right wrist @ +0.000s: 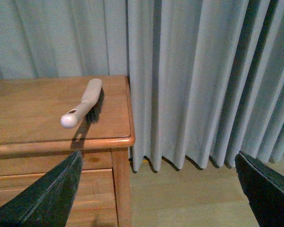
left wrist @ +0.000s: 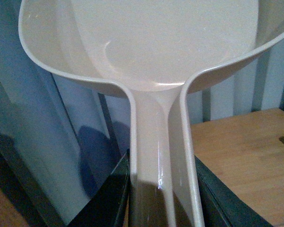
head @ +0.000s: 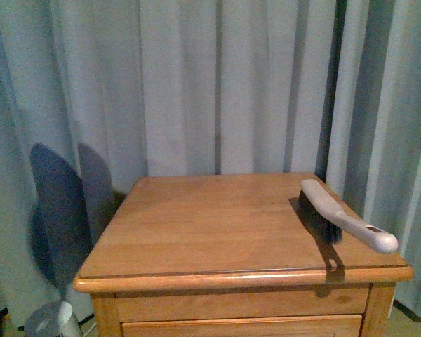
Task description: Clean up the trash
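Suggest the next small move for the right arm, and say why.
Probably bring the right gripper to the handle of the brush on the table. The left gripper holds the dustpan by its handle, the right one is open and empty, and the brush lies untouched near the table's right edge.

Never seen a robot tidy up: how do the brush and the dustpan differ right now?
The brush lies free on the wooden cabinet, by its right edge; the dustpan is gripped by its handle in the left hand. The brush is slim with dark bristles; the dustpan is a wide scoop. Both are pale.
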Robot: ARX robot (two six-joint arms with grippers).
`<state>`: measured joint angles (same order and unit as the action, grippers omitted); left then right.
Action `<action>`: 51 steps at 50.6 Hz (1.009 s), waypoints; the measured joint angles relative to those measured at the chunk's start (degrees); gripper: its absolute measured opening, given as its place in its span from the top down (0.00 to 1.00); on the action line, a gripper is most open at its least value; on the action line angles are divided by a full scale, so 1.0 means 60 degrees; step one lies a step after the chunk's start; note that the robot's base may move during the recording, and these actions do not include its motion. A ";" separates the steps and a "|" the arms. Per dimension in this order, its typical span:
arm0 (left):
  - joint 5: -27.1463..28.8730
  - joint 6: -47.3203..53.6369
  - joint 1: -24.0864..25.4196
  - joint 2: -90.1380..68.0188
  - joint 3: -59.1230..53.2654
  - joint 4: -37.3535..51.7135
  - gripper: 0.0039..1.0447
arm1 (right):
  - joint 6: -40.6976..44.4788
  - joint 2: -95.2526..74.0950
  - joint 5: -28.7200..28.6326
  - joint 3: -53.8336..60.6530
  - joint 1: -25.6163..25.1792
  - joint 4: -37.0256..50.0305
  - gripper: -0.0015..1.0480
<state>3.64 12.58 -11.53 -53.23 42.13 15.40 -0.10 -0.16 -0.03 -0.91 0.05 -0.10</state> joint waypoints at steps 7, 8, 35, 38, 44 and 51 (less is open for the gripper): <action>-0.0532 0.0087 0.0208 0.1563 -0.0623 -0.0823 0.73 | 0.0000 0.0000 0.0000 0.0000 0.0000 0.0000 0.07; -0.0583 0.0120 0.0233 0.1938 -0.0765 -0.1024 0.73 | 0.0000 0.0000 0.0000 0.0000 0.0000 0.0000 0.07; -0.2266 -0.0332 0.1854 0.5697 -0.2419 -0.3089 0.73 | 0.0000 0.0000 0.0000 0.0000 0.0000 0.0000 0.07; -0.2379 -0.0393 0.2080 0.5767 -0.2565 -0.3089 0.73 | 0.0000 0.0000 0.0000 0.0000 0.0000 0.0000 0.07; -0.2368 -0.0466 0.2149 0.5788 -0.2608 -0.3089 0.73 | -0.0004 -0.0080 0.0255 -0.0007 0.0117 -0.0058 0.07; -0.2412 -0.0477 0.2149 0.5814 -0.2612 -0.3085 0.73 | -0.0470 -0.2255 0.4379 -0.0612 0.1723 0.0146 0.07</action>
<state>-10.83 9.72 1.37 -18.35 26.46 -3.11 -2.92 -13.69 26.24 -4.58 10.39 0.78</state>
